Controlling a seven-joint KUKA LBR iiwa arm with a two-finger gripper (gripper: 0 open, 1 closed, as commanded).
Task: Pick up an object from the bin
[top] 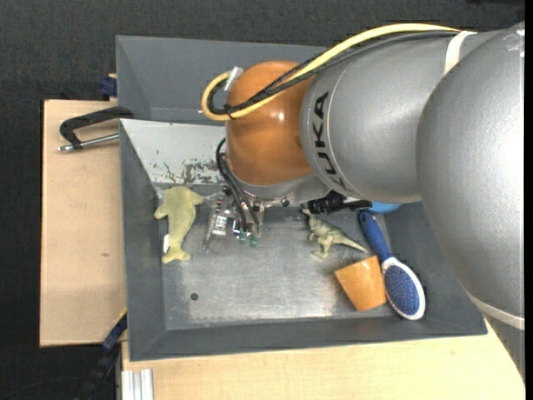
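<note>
Gripper (236, 222) is down low over the floor of the grey metal bin (266, 294), left of centre, under the glossy orange dome-shaped wrist cover (262, 132). The cover and a tangle of dark cabling hide most of the tool. I cannot tell how wide it stands or whether it grips anything. Small metal parts and 2 green specks show at its lower end, close to the bare metal floor.

Nearest thing: a pale yellow dolphin-shaped toy (177, 222), smooth and rubbery-looking, just left of the gripper, lying lengthwise with its tail toward the front wall. It appears clear of the tool.

To the gripper's right lies a small olive dinosaur figure (330, 237), spiky in outline, near the tool but apart from it.

Further right, toward the front corner, an orange cup (362, 283) lies on its side against a blue brush (405, 291) that has an oval, white-rimmed head and a handle running back under the arm.

The back wall is scuffed, with dark flecks on pale metal.

The grey arm (433, 115) covers the bin's right and rear, and 1 yellow cable (375, 37) loops over it to the wrist.
</note>
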